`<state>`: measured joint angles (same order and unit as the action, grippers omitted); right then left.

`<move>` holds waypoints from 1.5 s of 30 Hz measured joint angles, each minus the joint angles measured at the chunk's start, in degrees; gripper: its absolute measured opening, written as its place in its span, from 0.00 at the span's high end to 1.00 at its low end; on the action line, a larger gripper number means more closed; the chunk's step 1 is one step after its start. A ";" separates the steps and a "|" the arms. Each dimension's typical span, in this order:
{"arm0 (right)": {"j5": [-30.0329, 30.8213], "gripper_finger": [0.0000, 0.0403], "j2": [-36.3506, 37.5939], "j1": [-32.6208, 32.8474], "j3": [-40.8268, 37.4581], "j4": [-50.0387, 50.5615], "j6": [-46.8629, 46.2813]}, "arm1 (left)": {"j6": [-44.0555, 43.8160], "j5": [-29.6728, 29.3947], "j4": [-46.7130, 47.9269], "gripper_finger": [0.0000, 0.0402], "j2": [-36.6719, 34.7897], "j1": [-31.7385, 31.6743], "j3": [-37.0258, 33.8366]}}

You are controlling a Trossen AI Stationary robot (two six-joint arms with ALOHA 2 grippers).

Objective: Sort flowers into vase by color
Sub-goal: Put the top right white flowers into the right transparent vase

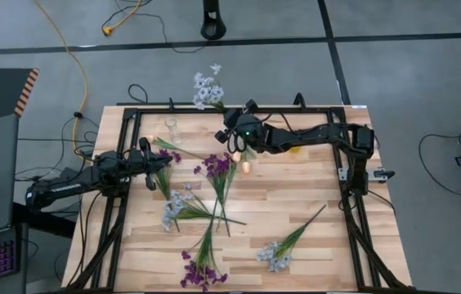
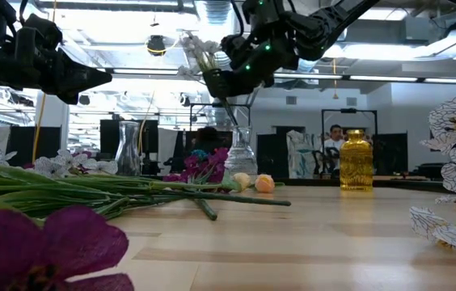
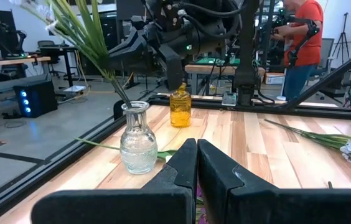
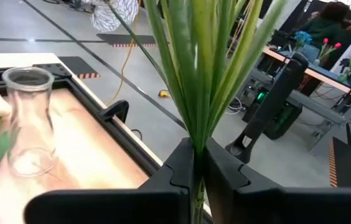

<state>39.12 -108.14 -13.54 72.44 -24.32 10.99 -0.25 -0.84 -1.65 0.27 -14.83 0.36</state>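
So far: only one flower seems to have reached a vase; most of the sorting is not yet done. Clock directions are read on the high view, with 12 at the far edge of the tabletop point(image 1: 320, 188).
Left tool point(image 1: 150, 159): at 9 o'clock, fingers pressed together on nothing, waiting just beside the first purple sprig.
Empty clear vase point(image 1: 171, 126): near 11 o'clock, with nothing in it.
Purple sprigs: three lie flat, one by the left tool point(image 1: 167, 155), one near the centre point(image 1: 218, 166) and one at 7 o'clock point(image 1: 200, 269). None is sorted.
Loose pale sprigs: one lies just at 9 o'clock of the centre point(image 1: 177, 208), crossing the middle purple stem, and one at 5 o'clock point(image 1: 275, 255). Both wait.
Held pale sprig point(image 1: 208, 90): its blooms reach beyond the 12 o'clock edge, and its stems go down into the middle clear vase point(image 2: 240, 153).
Right tool point(image 1: 234, 137): at 12 o'clock above that vase, pinching the green stems of the held pale sprig; I judge that it is not yet let go.
Peach buds point(image 1: 247, 166): on the tabletop near the foot of the middle clear vase, not sorted.
Amber vase point(image 1: 294, 149): at 1 o'clock, with no flower visible in it.
Left to do: release this sprig, then place the five loose sprigs and the buds by colour.
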 joint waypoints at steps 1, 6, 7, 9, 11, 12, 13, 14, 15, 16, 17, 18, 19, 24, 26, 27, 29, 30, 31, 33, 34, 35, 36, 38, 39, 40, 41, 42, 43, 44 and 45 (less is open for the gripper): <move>0.01 0.85 0.00 -0.03 0.00 -0.04 -0.01 | 0.00 0.00 0.00 1.00 -0.01 0.00 0.02; -0.01 0.82 0.00 -0.11 0.00 -0.06 0.00 | 0.00 0.00 0.00 1.00 0.00 0.00 0.00; -0.01 0.82 0.00 -0.11 0.00 -0.05 0.02 | 0.00 0.00 0.00 1.00 -0.01 0.00 0.00; -0.03 0.81 0.00 -0.11 0.00 0.08 0.04 | 0.00 0.00 0.00 1.00 0.00 0.01 0.00; -0.05 0.81 0.00 -0.11 0.00 0.07 0.02 | 0.00 0.00 0.00 1.00 -0.02 0.00 0.01; -0.05 0.81 0.00 -0.11 0.00 0.04 0.02 | 0.00 0.00 0.00 1.00 -0.02 0.00 0.00; -0.05 0.81 0.00 -0.11 0.00 0.04 0.04 | 0.00 0.00 0.00 1.00 0.00 0.02 0.00; -0.05 0.81 0.00 -0.11 0.00 0.05 0.04 | 0.00 0.00 0.00 1.00 0.00 0.00 0.02; -0.05 0.81 0.00 -0.11 0.00 0.07 0.02 | 0.00 0.00 0.00 1.00 0.00 0.02 0.01; -0.05 0.81 0.00 -0.11 0.00 0.08 0.02 | 0.00 0.00 0.00 1.00 -0.01 0.00 0.01; -0.09 0.81 0.02 -0.11 0.00 0.14 0.02 | 0.00 0.00 0.00 1.00 0.00 0.01 0.00; -0.14 0.81 0.02 -0.11 0.00 0.23 0.00 | 0.00 0.00 0.00 1.00 0.00 0.00 0.00; -0.16 0.81 0.02 -0.10 0.00 0.39 -0.01 | 0.00 0.00 0.00 1.00 0.00 0.00 0.00; -0.16 0.76 0.02 0.00 0.00 0.79 -0.03 | 0.00 0.00 0.00 1.00 -0.01 0.00 0.00; -0.16 0.70 0.04 0.00 0.00 0.77 -0.03 | 0.00 0.00 0.00 1.00 0.00 0.00 0.00; -0.15 0.67 0.04 0.00 0.00 0.78 -0.02 | 0.00 0.00 0.00 1.00 0.00 0.00 0.00; -0.13 0.61 0.04 0.01 0.00 0.78 -0.03 | 0.00 0.00 0.00 1.00 0.00 0.01 0.00; 0.06 0.57 0.07 0.10 0.00 0.77 -0.03 | 0.00 0.00 0.00 1.00 -0.02 0.00 0.00; 0.70 0.54 0.17 0.24 0.00 0.82 -0.03 | 0.00 0.00 0.00 1.00 0.00 0.02 0.00; 3.45 0.48 0.24 0.70 0.00 0.81 -0.05 | 0.00 0.00 0.00 1.00 0.00 0.01 0.00; 5.36 0.46 0.28 1.00 0.00 0.81 -0.04 | 0.00 0.00 0.00 1.00 -0.02 0.01 0.00; 7.36 0.44 0.28 1.34 0.00 0.82 -0.04 | 0.00 0.00 0.00 1.00 0.00 0.02 0.00; 9.50 0.42 0.28 1.69 0.00 0.94 -0.04 | 0.00 0.00 0.00 1.00 -0.01 0.02 0.00; 13.45 0.40 0.28 2.44 0.00 1.32 -0.04 | 0.00 0.00 0.00 1.00 0.00 0.00 0.02; 15.04 0.39 0.28 2.84 0.00 1.66 -0.03 | 0.00 0.00 0.00 1.00 0.00 0.00 0.00; 16.47 0.39 0.28 3.21 0.00 1.82 -0.03 | 0.00 0.00 0.00 1.00 0.00 0.01 0.00; 17.70 0.39 0.28 3.61 0.00 1.93 -0.03 | 0.00 0.00 0.00 1.00 0.00 0.00 0.00; 18.79 0.39 0.28 4.03 0.00 2.00 -0.05 | 0.00 0.00 0.00 1.00 0.00 0.00 0.00; 19.76 0.39 0.28 4.45 0.00 2.01 -0.05 | 0.00 0.00 0.00 1.00 0.00 0.02 0.01; 20.57 0.39 0.28 4.84 0.00 1.99 -0.05 | 0.00 0.00 0.00 1.00 -0.02 0.00 0.00; 21.30 0.39 0.28 5.20 0.00 1.99 -0.08 | 0.00 0.00 0.00 1.00 -0.01 0.00 0.00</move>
<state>60.42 -107.85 -8.34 72.44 -22.33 10.91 -0.25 -0.84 -1.65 0.26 -14.83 0.36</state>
